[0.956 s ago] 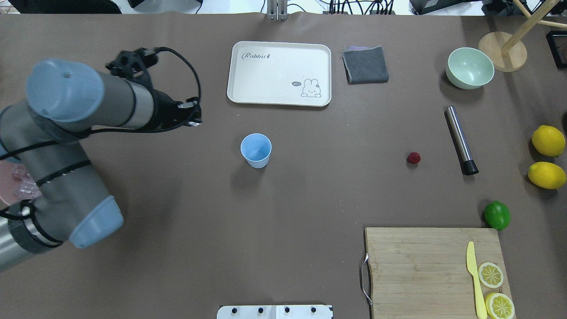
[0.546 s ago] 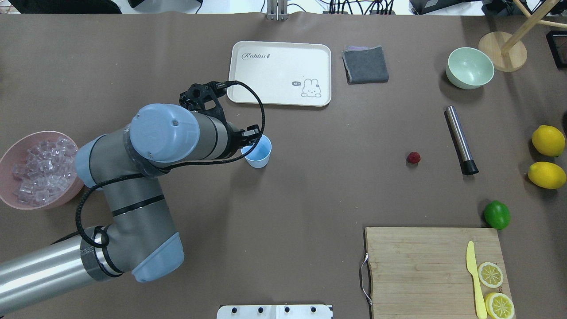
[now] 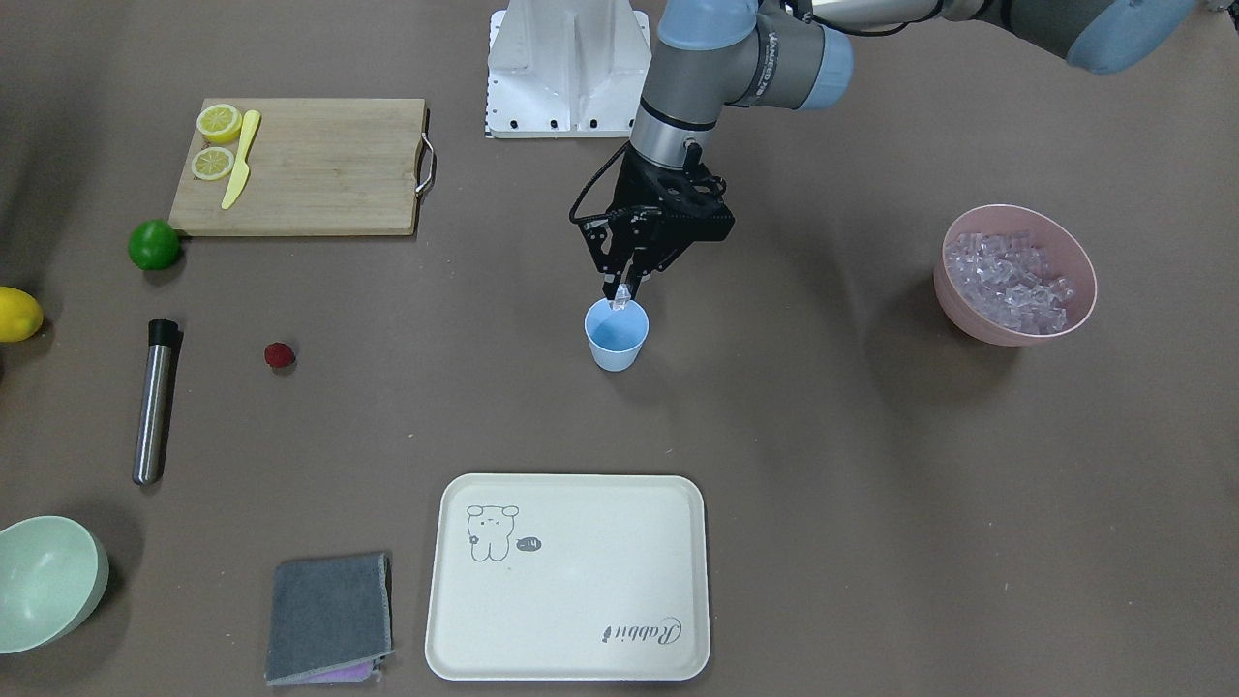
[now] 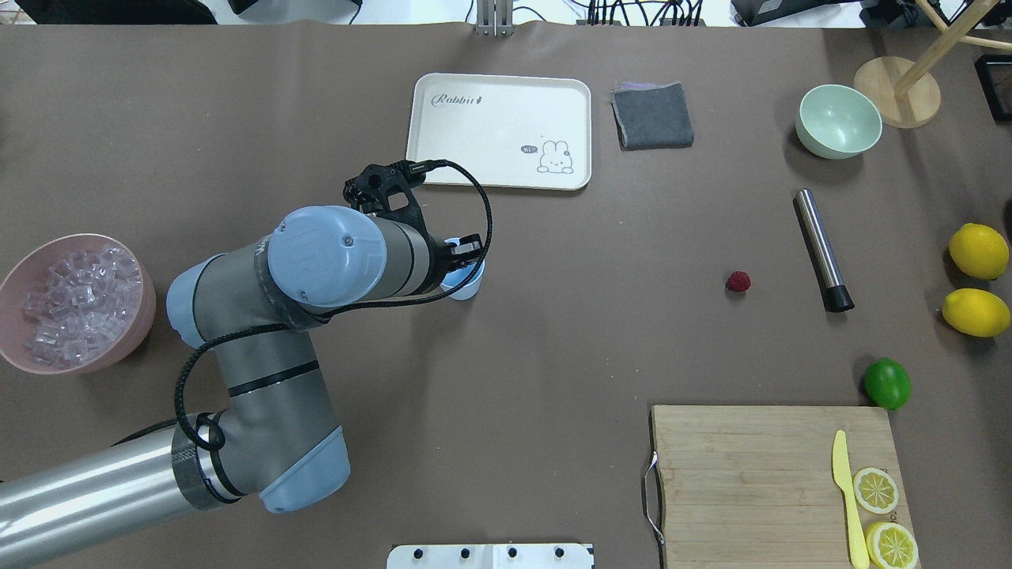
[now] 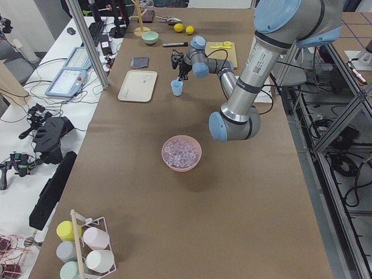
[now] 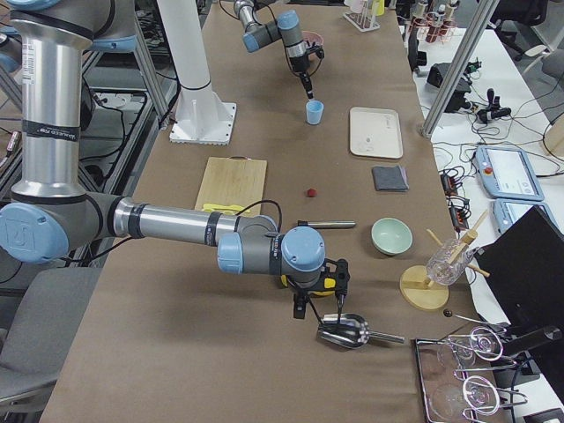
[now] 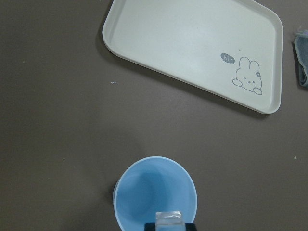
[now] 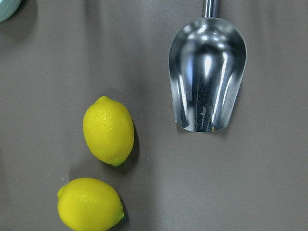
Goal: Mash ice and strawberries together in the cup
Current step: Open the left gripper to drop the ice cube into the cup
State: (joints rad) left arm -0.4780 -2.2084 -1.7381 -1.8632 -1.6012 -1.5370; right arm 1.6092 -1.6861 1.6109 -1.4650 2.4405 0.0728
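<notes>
The left arm's fingers [image 3: 613, 274] are closed on one ice cube [image 7: 168, 217], held above the mouth of the blue cup [image 3: 616, 341] near the counter's [image 3: 832, 465] middle. The cube hangs close over the robot-side rim, so a straight drop looks only just inside. Whether the right arm's fingers [image 6: 300, 310] are open or closed, I cannot tell.

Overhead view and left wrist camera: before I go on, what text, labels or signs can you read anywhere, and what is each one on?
"Rabbit": script lettering in one corner of the cream tray.
"hi~": in the small speech bubble beside the rabbit drawing on that tray.
Printed lettering on the left arm: too small and blurred to read.
Nothing else shows any readable text.
</notes>
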